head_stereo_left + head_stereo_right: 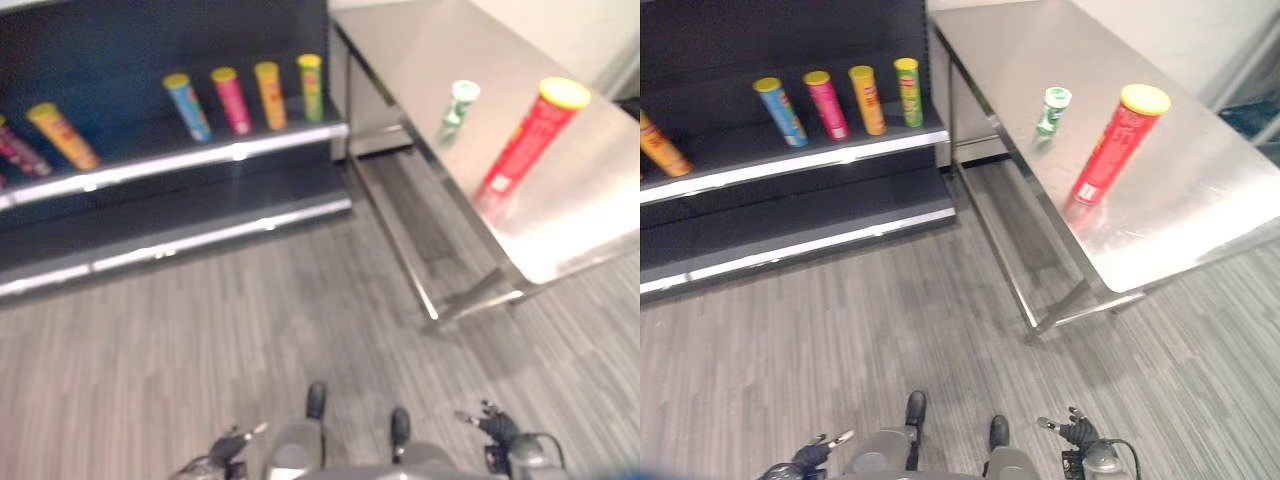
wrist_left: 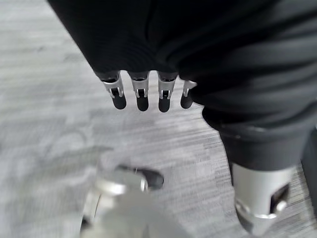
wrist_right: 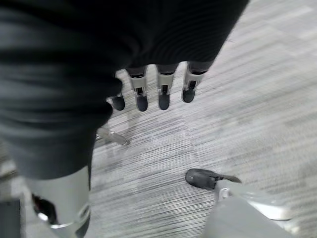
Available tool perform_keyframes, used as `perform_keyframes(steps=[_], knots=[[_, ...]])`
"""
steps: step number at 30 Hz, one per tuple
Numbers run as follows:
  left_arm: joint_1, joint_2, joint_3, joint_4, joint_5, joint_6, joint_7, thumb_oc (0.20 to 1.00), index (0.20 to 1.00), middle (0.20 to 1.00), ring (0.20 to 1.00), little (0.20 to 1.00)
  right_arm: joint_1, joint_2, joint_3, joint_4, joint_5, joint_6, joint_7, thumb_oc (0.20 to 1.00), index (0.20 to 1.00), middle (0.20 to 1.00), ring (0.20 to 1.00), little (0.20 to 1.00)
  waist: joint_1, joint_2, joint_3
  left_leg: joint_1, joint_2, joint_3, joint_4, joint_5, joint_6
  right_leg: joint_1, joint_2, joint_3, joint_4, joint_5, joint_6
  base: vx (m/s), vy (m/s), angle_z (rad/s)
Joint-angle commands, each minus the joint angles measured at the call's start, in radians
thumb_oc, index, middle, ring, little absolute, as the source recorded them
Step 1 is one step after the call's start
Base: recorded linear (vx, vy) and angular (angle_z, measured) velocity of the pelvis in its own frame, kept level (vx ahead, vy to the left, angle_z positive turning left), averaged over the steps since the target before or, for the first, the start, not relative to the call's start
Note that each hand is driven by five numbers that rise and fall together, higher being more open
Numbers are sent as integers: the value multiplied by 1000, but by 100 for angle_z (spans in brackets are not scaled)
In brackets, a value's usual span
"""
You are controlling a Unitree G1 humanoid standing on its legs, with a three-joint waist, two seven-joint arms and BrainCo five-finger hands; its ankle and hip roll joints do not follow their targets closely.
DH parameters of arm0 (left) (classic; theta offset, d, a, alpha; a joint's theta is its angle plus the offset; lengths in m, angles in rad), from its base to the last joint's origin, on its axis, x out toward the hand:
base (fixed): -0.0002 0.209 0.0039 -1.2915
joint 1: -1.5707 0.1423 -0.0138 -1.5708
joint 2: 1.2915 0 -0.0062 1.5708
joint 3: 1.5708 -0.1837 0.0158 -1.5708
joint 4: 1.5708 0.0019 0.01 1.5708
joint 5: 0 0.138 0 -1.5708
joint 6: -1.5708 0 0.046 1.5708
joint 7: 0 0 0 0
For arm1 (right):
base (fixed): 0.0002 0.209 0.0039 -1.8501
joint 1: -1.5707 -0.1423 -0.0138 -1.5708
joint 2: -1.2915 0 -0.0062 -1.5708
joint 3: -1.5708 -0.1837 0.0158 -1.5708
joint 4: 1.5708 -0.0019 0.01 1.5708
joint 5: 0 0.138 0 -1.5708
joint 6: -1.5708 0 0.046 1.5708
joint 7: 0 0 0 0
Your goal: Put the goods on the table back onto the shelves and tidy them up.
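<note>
**Goods waiting on the table, both hands low and empty**

Standing along the left of the scene, the dark shelf unit (image 1: 150, 170) is the biggest thing here, with silver-edged tiers. Beside it, to the right, is the steel table (image 1: 560, 230), its top bare but for two items. On the upper shelf stand four tubes in a row: a blue tube (image 1: 188, 106), a pink tube (image 1: 231, 100), an orange tube (image 1: 270, 95) and a green tube (image 1: 311, 88). Further left on that shelf is a yellow tube (image 1: 62, 135). On the table, the tall red tube (image 1: 530, 135) with a yellow lid stands upright. Near it, apart, is a small green-and-white bottle (image 1: 458, 104).

The left hand (image 2: 143, 91) hangs over the grey floor (image 1: 200, 340), fingers straight and relaxed, holding nothing. The right hand (image 3: 158, 91) does likewise, well away from the table.
</note>
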Motion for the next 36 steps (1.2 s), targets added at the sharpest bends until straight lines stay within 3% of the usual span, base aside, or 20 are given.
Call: perform_keyframes(steps=[1, 2, 3, 5, 6, 7, 9, 11, 12, 13, 15, 16, 18, 19, 22, 26, 30, 36], knots=[[-12, 35, 13, -25, -17, -12, 6, 1000, 1000, 1000, 1000, 1000, -60, -39, 29, -72, 4, -22, -4, 1000, 1000, 1000, 1000, 1000, 46, 42, -20, -3, 63, 15, -24, 22, 14, 53, -99, -246, 258, 29, 83, 113, 343, -90], [-5, 35, 13, -44, -26, -11, 3, 1000, 1000, 1000, 1000, 1000, -58, -39, 28, -69, 2, -24, -5, 1000, 1000, 1000, 1000, 1000, 46, 64, -23, 4, 74, 38, -31, 24, 29, 41, -114, -307, 419, 12, 67, 68, 278, -82], [-5, 35, 13, -44, -26, -10, 3, 1000, 1000, 1000, 1000, 1000, -58, -39, 28, -69, 2, -24, -5, 1000, 1000, 1000, 1000, 1000, 46, 64, -26, 0, 74, 38, -30, 25, 29, 37, -114, -307, 420, 12, 67, 35, 342, -81], [1, 41, 26, -39, -25, -1, 0, 1000, 1000, 1000, 1000, 1000, -49, -41, 16, -69, -1, -22, -7, 1000, 1000, 1000, 1000, 1000, 42, 69, -32, 17, 60, 71, -52, 33, 35, 57, -110, -361, 601, 38, 78, 26, 286, -45], [-1, 43, 27, -38, -24, -1, 1, 1000, 1000, 1000, 1000, 1000, -42, -44, 9, -69, 2, -22, -6, 1000, 1000, 1000, 1000, 1000, 41, 56, -38, 17, 41, 79, -57, 31, 36, 71, -91, -355, 595, 58, 79, 40, 188, -20], [-1, 44, 29, -38, -23, -1, 1, 1000, 1000, 1000, 1000, 1000, -36, -45, 5, -69, 1, -21, -7, 1000, 1000, 1000, 1000, 1000, 44, 41, -44, 14, 24, 83, -56, 30, 35, 89, -69, -350, 539, 84, 88, 56, 110, -37], [-5, 46, 30, -36, -11, -4, 0, 1000, 1000, 1000, 1000, 1000, -26, -44, 0, -71, 3, -22, -11, 1000, 1000, 1000, 1000, 1000, 64, -20, -61, -2, -24, 108, -50, 25, 32, 185, -36, -351, 367, 120, 109, 16, 12, -40], [-14, 48, 29, -27, -9, -5, 3, 1000, 1000, 1000, 1000, 1000, -30, -49, -1, -83, 11, -25, -14, 1000, 1000, 1000, 1000, 1000, 70, -46, -70, -1, -31, 125, -58, 17, 27, 172, -14, -336, 271, 63, 95, -7, 3, -15], [-14, 48, 29, -27, -9, -5, 3, 1000, 1000, 1000, 1000, 1000, -30, -49, -1, -83, 11, -25, -14, 1000, 1000, 1000, 1000, 1000, 70, -45, -72, -4, -29, 124, -57, 18, 27, 170, -12, -336, 270, 65, 94, 54, 0, -37], [-17, 43, 27, -20, -4, -5, 4, 1000, 1000, 1000, 1000, 1000, -34, -52, -4, -92, 20, -24, -18, 1000, 1000, 1000, 1000, 1000, 59, -34, -80, 11, -13, 117, -71, 7, 24, 126, 10, -324, 212, -6, 75, 72, 0, -42], [-20, 39, 23, -15, 0, -6, 5, 1000, 1000, 1000, 1000, 1000, -36, -54, -6, -93, 21, -25, -20, 1000, 1000, 1000, 1000, 1000, 48, -20, -76, 23, 0, 108, -77, 1, 24, 65, 10, -318, 226, -22, 68, 73, -2, -29], [-28, 35, 13, -12, 9, -6, 8, 1000, 1000, 1000, 1000, 1000, -36, -59, -11, -96, 24, -24, -29, 1000, 1000, 1000, 1000, 1000, 8, 7, -55, 52, 23, 87, -85, -5, 22, -24, -5, -306, 214, -5, 68, 73, -21, 2], [-36, 33, 6, -9, 15, -9, 9, 1000, 1000, 1000, 1000, 1000, -34, -57, -13, -93, 24, -22, -32, 1000, 1000, 1000, 1000, 1000, -11, 12, -38, 72, 23, 69, -85, -9, 22, -27, -12, -299, 179, 7, 68, 67, -31, 35], [-44, 32, 2, -12, 15, -10, 11, 1000, 1000, 1000, 1000, 1000, -32, -54, -16, -87, 26, -21, -34, 1000, 1000, 1000, 1000, 1000, -26, 12, -29, 84, 19, 54, -85, -12, 22, -48, -20, -282, 152, 41, 77, 46, -42, 48], [-60, 29, -7, -16, 24, -14, 16, 1000, 1000, 1000, 1000, 1000, -19, -43, -12, -63, 23, -15, -33, 1000, 1000, 1000, 1000, 1000, -54, 6, -8, 117, 2, 23, -73, -31, 27, -75, -30, -200, 91, 103, 95, 62, -46, 61], [-63, 27, -13, -8, 38, -14, 16, 1000, 1000, 1000, 1000, 1000, -9, -37, -11, -48, 21, -10, -27, 1000, 1000, 1000, 1000, 1000, -60, -6, -11, 128, -14, 14, -62, -46, 28, -58, -33, -168, 69, 127, 101, 39, -46, 53], [-60, 24, -12, 8, 53, -13, 17, 1000, 1000, 1000, 1000, 1000, -1, -32, -6, -34, 16, -9, -21, 1000, 1000, 1000, 1000, 1000, -50, -19, -33, 141, -18, 20, -68, -53, 25, -5, -40, -197, 11, 123, 104, 50, -74, -5], [-52, 12, -16, 22, 62, -12, 18, 1000, 1000, 1000, 1000, 1000, 5, -28, -12, -20, 30, -8, -21, 1000, 1000, 1000, 1000, 1000, -55, -14, -58, 163, -5, 28, -79, -60, 12, 36, -30, -216, -1, 95, 97, 45, -60, 0]])
